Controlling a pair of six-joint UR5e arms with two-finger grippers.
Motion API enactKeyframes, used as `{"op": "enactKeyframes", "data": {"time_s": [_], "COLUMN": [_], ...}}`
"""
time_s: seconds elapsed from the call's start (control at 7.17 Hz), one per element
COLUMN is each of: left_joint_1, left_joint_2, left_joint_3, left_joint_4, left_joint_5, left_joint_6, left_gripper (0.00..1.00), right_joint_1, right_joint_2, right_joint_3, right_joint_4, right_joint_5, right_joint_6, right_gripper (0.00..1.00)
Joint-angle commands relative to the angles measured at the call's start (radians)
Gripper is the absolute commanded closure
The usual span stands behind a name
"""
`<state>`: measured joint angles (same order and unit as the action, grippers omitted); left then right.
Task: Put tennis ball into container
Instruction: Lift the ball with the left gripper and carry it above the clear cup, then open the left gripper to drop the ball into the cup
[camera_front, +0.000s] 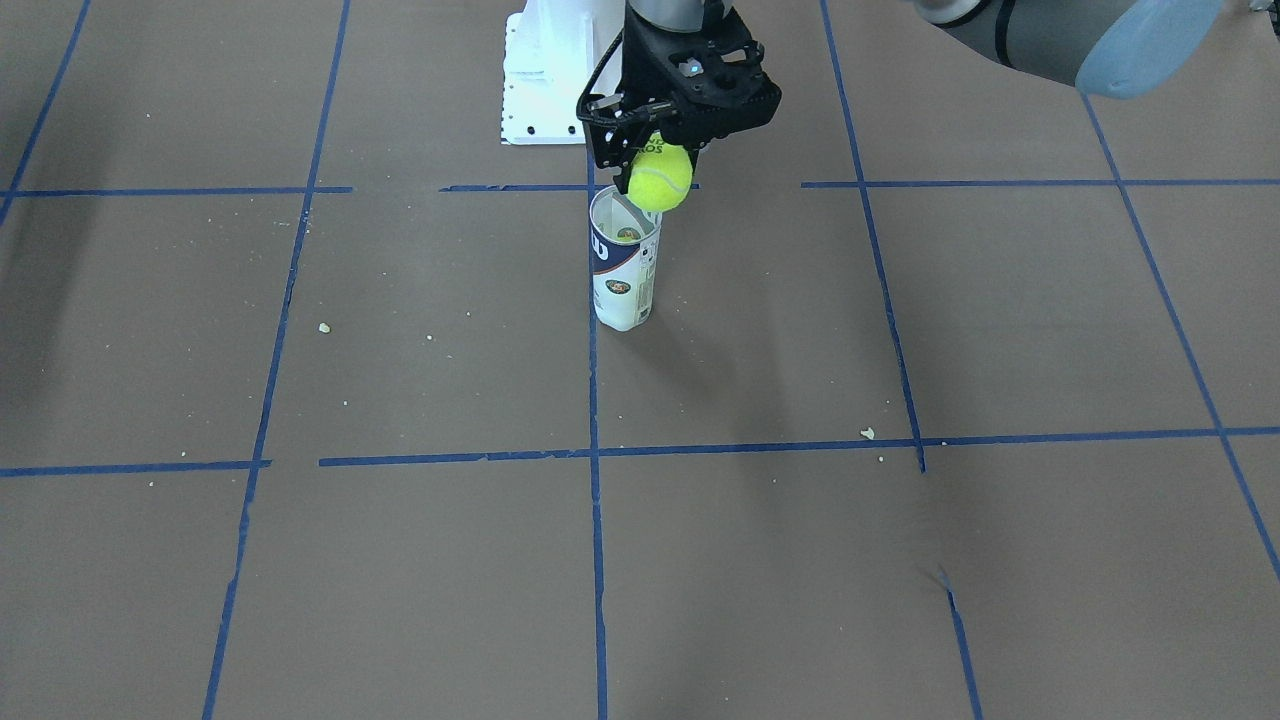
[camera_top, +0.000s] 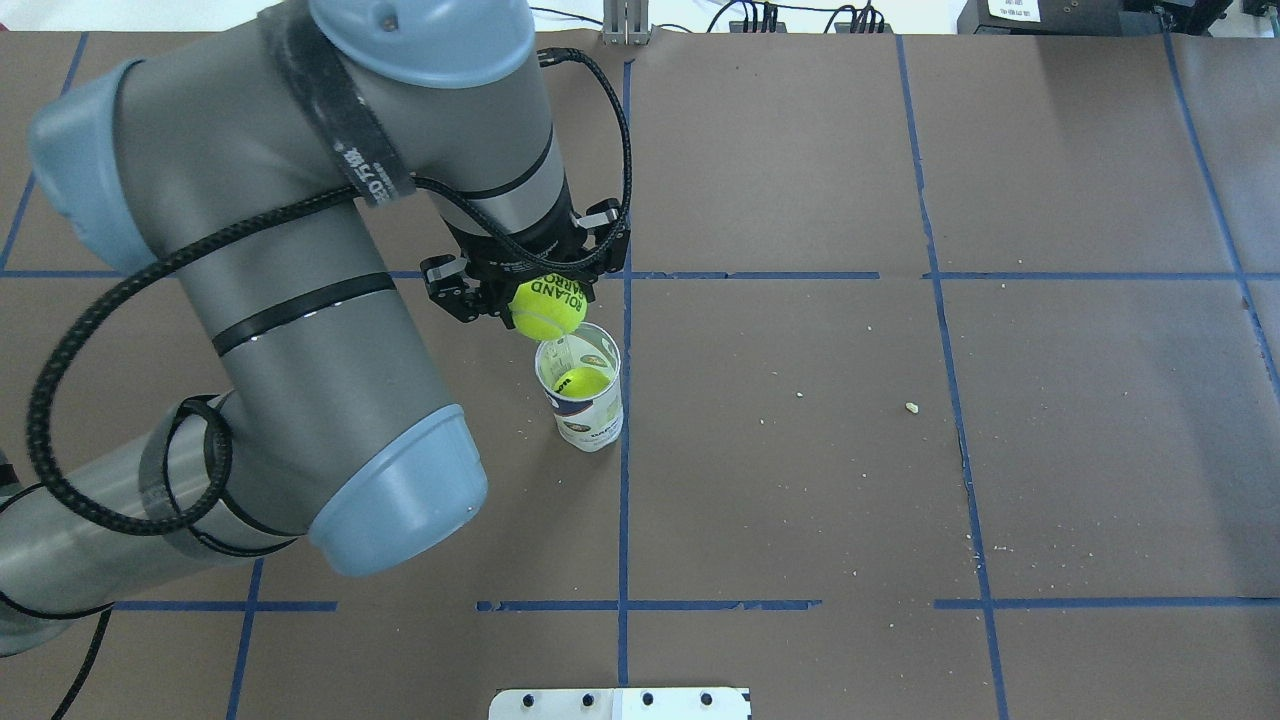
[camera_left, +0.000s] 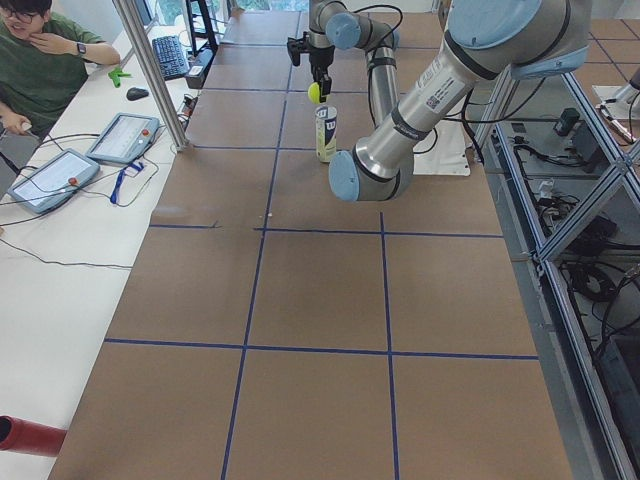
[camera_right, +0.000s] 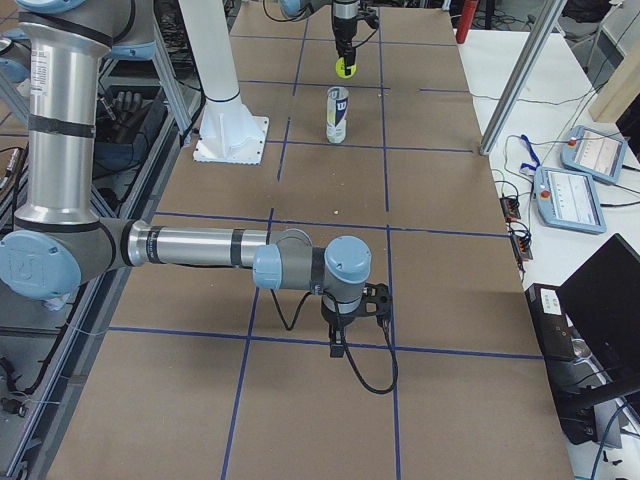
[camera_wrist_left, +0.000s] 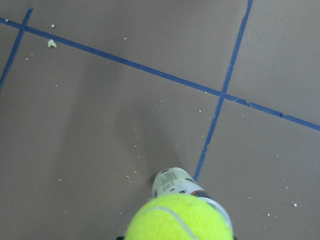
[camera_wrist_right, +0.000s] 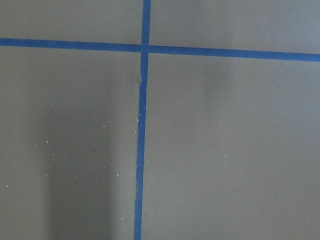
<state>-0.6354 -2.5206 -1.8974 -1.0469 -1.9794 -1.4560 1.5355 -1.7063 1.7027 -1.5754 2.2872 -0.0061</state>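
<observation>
— Upper middle of frame, just above tube mouth: ball, pinched in left gripper.
— Narrowed onto ball, clear of tube. Right gripper, low in side view: cannot tell.

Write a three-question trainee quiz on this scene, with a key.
1. True or false: the left end effector holds the tennis ball higher than the rim of the container.
2. What lies inside the container? A) nothing B) a yellow-green ball C) a cloth
3. Fill in: the container stands ____ on the table.
Key: 1 true; 2 B; 3 upright.
</observation>
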Motion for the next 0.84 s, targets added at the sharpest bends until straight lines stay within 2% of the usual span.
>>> {"op": "enactKeyframes", "data": {"time_s": [0.0, 0.14, 0.28, 0.42, 0.56, 0.7], "left_joint_1": [0.035, 0.037, 0.037, 0.037, 0.037, 0.037], "left_joint_2": [-0.009, -0.007, -0.006, -0.006, -0.006, -0.006], "left_joint_3": [0.046, 0.050, 0.052, 0.049, 0.047, 0.038], "left_joint_4": [-0.007, -0.010, -0.010, -0.012, -0.012, -0.012], "left_joint_5": [0.005, 0.007, 0.007, 0.008, 0.008, 0.008], "left_joint_6": [-0.006, -0.004, -0.001, 0.002, 0.002, 0.005], "left_gripper": [0.95, 0.88, 0.65, 0.18, 0.00, 0.00], "right_joint_1": [0.000, 0.000, 0.000, 0.000, 0.000, 0.000], "right_joint_2": [0.000, -0.001, -0.001, -0.001, 0.000, -0.001], "right_joint_3": [0.000, 0.000, 0.000, 0.000, 0.000, 0.000], "right_joint_4": [0.000, 0.000, 0.000, 0.000, 0.000, 0.000], "right_joint_5": [0.000, 0.000, 0.002, 0.000, 0.000, 0.000], "right_joint_6": [0.000, 0.000, 0.000, 0.000, 0.000, 0.000], "right_gripper": [0.00, 0.00, 0.00, 0.00, 0.00, 0.00]}}
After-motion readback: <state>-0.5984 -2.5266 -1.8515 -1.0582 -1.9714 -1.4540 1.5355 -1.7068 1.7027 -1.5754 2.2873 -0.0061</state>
